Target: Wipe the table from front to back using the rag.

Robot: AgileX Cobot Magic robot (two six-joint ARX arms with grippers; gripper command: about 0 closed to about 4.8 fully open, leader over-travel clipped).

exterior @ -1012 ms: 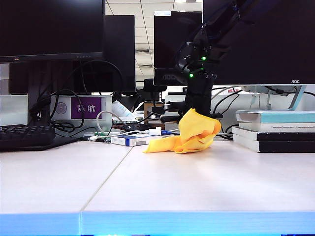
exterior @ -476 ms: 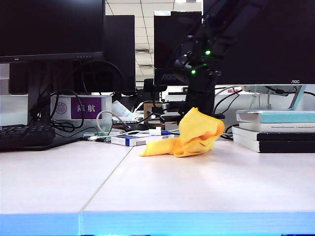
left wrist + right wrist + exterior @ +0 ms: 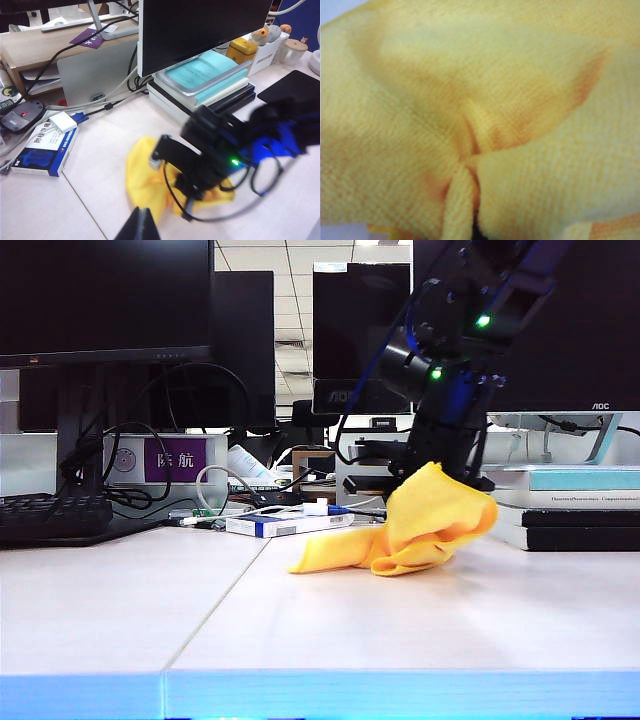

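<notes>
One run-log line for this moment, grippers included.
right gripper: shut on rag, rag bunched, trailing on table | left gripper: shut, empty, above table

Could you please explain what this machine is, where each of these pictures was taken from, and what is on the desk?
It is a robot with two arms, each ending in a two-finger gripper. One picture comes from a camera facing the table; the other two from cameras on the arms' wrists. The right gripper is shut on the yellow rag, bunched up with a tail trailing on the table; its own camera sees only cloth. The left gripper is shut and holds nothing, hovering high in front of the rag and looking down on the right arm. Behind stand monitors, stacked books, a blue-and-white box, a keyboard and cables.
</notes>
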